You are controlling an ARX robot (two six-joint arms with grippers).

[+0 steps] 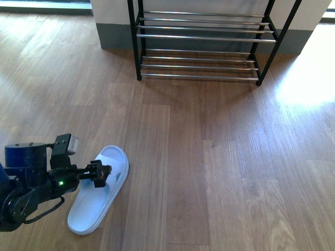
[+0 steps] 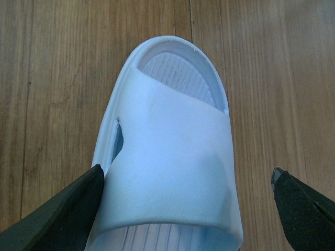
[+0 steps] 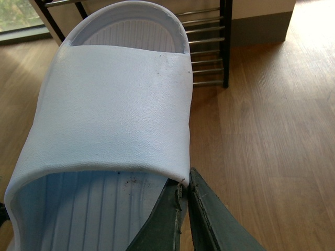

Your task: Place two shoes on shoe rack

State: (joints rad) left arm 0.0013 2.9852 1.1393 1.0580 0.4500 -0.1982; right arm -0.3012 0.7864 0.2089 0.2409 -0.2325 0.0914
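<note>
One pale blue slide (image 1: 92, 208) lies flat on the wooden floor at the front left. My left gripper (image 1: 99, 173) hovers over its strap. In the left wrist view that slide (image 2: 167, 141) sits between the two black fingers, and the left gripper (image 2: 187, 175) is open and straddles the strap without closing on it. A second pale blue slide (image 3: 115, 104) fills the right wrist view, where my right gripper (image 3: 184, 189) is shut on its side wall beside the strap. The shoe rack (image 1: 201, 37) stands at the back centre, and the shoe rack (image 3: 209, 52) also shows beyond the held slide.
Wooden plank floor (image 1: 220, 157) stretches between me and the rack. A grey skirting and pale wall (image 1: 112, 36) run behind the rack. Bright sunlight falls on the floor at the right (image 1: 309, 78). My right arm is outside the front view.
</note>
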